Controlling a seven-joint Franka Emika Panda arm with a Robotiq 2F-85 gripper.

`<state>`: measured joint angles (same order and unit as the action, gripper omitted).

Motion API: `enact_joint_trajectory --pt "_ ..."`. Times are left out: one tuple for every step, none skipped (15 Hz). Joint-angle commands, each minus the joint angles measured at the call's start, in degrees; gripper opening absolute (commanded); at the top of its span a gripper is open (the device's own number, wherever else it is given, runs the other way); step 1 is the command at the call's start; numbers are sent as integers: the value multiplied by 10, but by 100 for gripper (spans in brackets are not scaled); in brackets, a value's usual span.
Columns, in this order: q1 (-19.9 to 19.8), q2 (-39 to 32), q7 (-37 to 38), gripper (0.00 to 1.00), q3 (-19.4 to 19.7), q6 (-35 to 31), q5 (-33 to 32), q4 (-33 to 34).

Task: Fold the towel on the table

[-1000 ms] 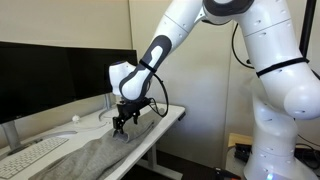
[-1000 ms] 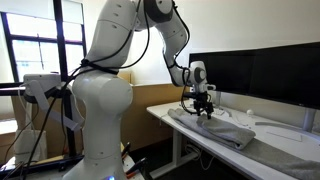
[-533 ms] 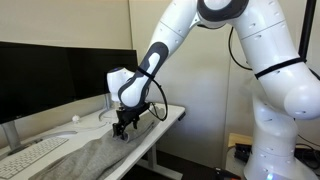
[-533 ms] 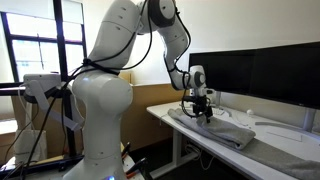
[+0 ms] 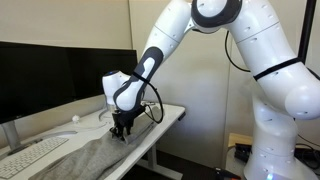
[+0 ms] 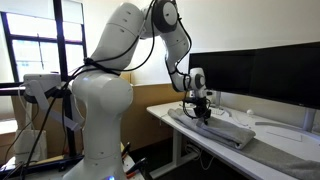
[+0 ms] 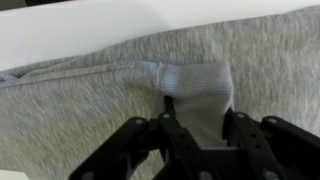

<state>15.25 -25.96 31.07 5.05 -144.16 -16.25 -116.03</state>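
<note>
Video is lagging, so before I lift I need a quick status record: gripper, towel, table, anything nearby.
gripper: down over the towel, jaws closing on a raised ridge of cloth
towel: lies spread along the table, partly folded over; bunched only at the jaws
table: white top bare beyond the towel's end
nearby: keyboard beside the towel, monitors behind it
fold progress: grip closing, cloth not lifted off the table

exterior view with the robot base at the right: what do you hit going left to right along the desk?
Left to right: keyboard → gripper, down on the towel → bare end of the table → robot's white body.
</note>
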Motion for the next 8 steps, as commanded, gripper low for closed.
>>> enact_joint_trajectory --pt "9 -4 13 13 11 -12 -15 5" --pt "11 -5 16 7 12 -15 -16 5" --pt "13 -4 18 5 13 -18 -18 4" --pt "14 -4 20 3 15 -20 -19 4" --pt "17 -2 22 0 17 -23 -21 3" --pt "22 0 25 0 20 -25 -25 2" --pt "27 2 32 2 24 -28 -30 1" --pt "32 5 39 4 26 -31 -35 2"
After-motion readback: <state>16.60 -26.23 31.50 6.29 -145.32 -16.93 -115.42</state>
